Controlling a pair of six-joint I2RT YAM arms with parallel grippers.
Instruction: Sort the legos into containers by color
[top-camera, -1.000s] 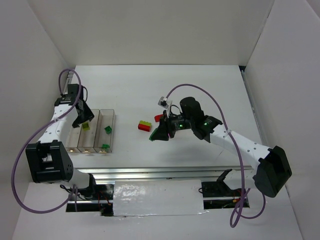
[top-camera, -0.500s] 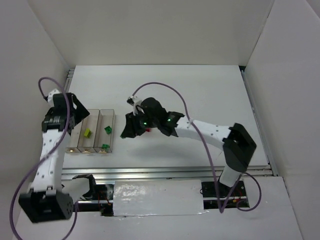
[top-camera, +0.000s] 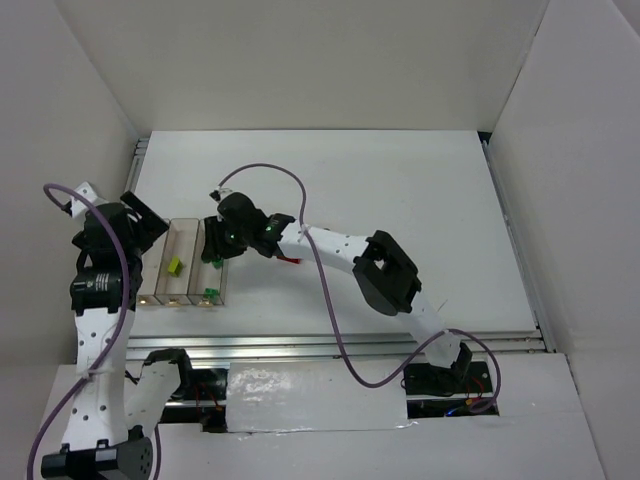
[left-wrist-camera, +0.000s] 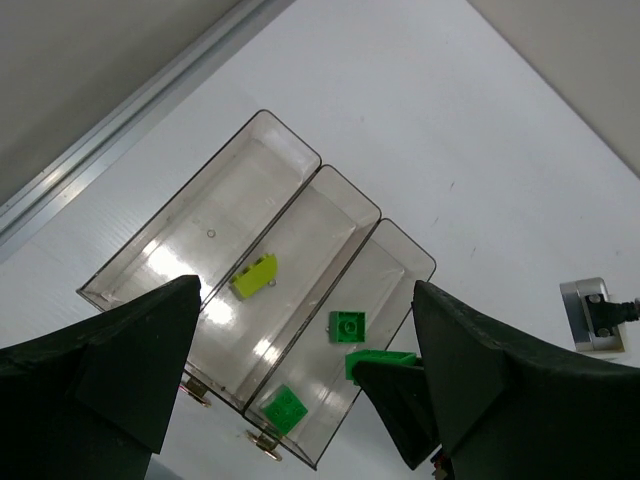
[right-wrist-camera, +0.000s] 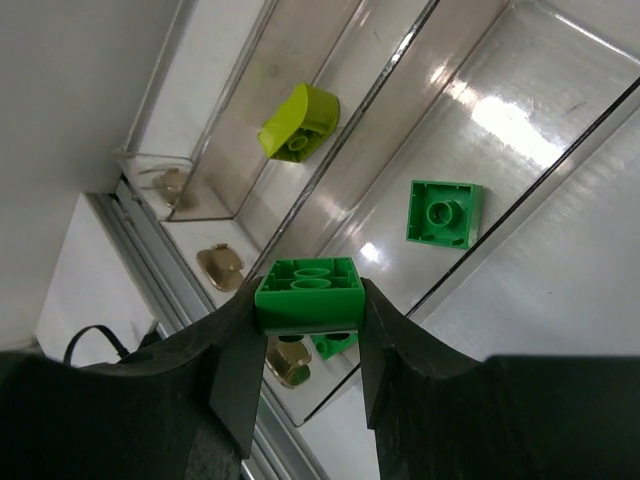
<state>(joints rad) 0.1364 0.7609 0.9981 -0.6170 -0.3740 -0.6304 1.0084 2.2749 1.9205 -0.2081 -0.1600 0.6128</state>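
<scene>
Three joined clear trays (top-camera: 160, 262) stand at the left. The middle tray holds a yellow-green brick (top-camera: 174, 266), also seen in the left wrist view (left-wrist-camera: 254, 275) and the right wrist view (right-wrist-camera: 298, 122). The right tray (left-wrist-camera: 400, 262) holds two green bricks (left-wrist-camera: 347, 326) (left-wrist-camera: 284, 408). My right gripper (top-camera: 215, 250) is shut on a green brick (right-wrist-camera: 308, 288) and holds it above the right tray's near half. My left gripper (top-camera: 140, 228) is open and empty, raised high over the trays' left side (left-wrist-camera: 305, 292).
A red brick (top-camera: 290, 259) lies on the table right of the trays, partly hidden under my right arm. The right arm stretches across the middle of the table. A metal rail (left-wrist-camera: 130, 130) runs along the table's left edge.
My right gripper has swung left from the table's middle to over the right tray, carrying the green brick. My left arm has lifted and drawn back left, away from the trays.
</scene>
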